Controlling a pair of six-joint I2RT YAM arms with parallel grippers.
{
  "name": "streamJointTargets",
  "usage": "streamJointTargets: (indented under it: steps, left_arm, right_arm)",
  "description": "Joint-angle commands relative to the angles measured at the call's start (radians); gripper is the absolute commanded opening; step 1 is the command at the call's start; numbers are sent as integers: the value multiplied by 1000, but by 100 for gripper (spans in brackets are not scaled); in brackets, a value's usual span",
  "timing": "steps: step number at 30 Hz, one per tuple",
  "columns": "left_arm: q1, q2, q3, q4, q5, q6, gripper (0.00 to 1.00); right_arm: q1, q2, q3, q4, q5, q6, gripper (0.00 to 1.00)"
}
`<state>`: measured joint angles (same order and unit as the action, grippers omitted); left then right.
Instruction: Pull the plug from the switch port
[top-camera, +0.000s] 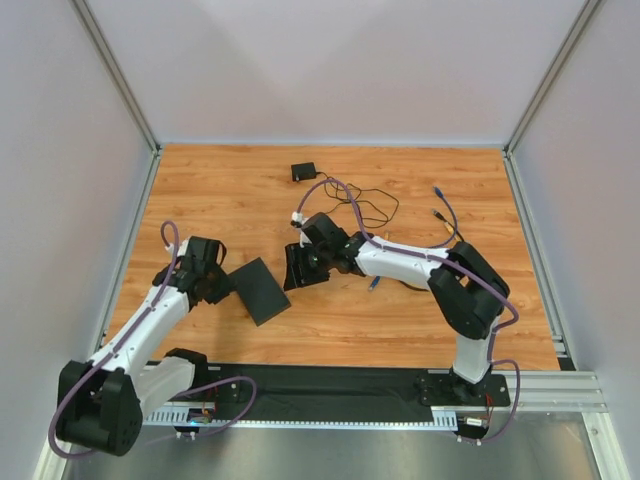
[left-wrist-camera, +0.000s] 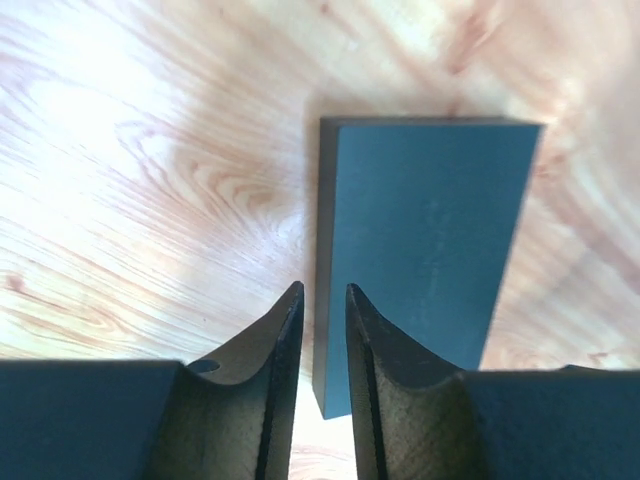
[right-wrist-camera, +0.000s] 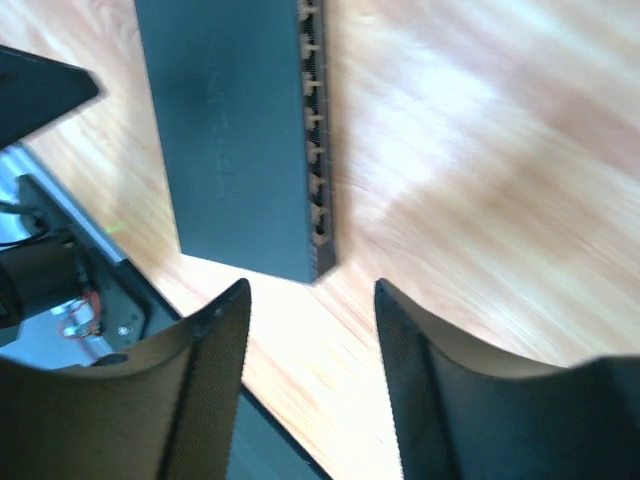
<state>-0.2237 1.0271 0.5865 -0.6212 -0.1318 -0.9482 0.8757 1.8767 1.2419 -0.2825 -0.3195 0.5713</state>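
The switch (top-camera: 260, 290) is a flat matte-black box lying on the wooden table between my two arms. In the right wrist view, the switch (right-wrist-camera: 235, 130) shows a row of sockets along its narrow edge, and the sockets in view hold no plug. My right gripper (top-camera: 299, 268) is open and empty, just right of the switch, and also shows in its wrist view (right-wrist-camera: 312, 290). My left gripper (top-camera: 225, 283) is at the switch's left end. In its wrist view, the left gripper (left-wrist-camera: 322, 292) has its jaws almost together over the switch's (left-wrist-camera: 420, 230) long edge, gripping nothing.
A small black adapter block (top-camera: 303, 172) with a thin black lead lies at the back of the table. A blue-tipped plug (top-camera: 437, 190) lies at the back right, and another small blue piece (top-camera: 372, 284) lies by the right arm. Grey walls enclose the table.
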Motion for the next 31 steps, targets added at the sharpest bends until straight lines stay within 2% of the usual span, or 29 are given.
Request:
streamJointTargets:
  steps: [1,3,8,13,15,16,21,25,28,31]
  left_arm:
    - [9,-99,50,-38,-58,51,32]
    - [9,-133,64,-54,-49,74,38]
    - [9,-219,56,-14,141,155,48]
    - [9,-321,-31,99,346,184,56]
    - [9,-369,-91,177,403,163,63]
    - [9,-381,-112,207,458,154,99]
    - [7,-380,-247,400,601,92,100]
    - [-9,-354,-287,495,662,74,100]
    - [-23,-351,-289,531,690,69,100]
    - [-26,-358,-300,587,739,68,100]
  right_arm:
    - [-4,-99,-41,-76,175,-76,56]
    - [-12,-135,-64,-102,223,-85,62]
    - [-36,-209,-125,-136,318,-87,75]
    - [-67,-322,-264,-98,364,-30,89]
    - [-75,-361,-311,-63,366,-1,92]
    - [-75,-398,-350,-54,372,5,96]
    - [-75,-475,-420,-6,415,67,100]
    - [-76,-475,-443,26,390,87,100]
    - [-87,-456,-478,87,335,102,100]
    - [-130,-456,-570,256,159,155,100]
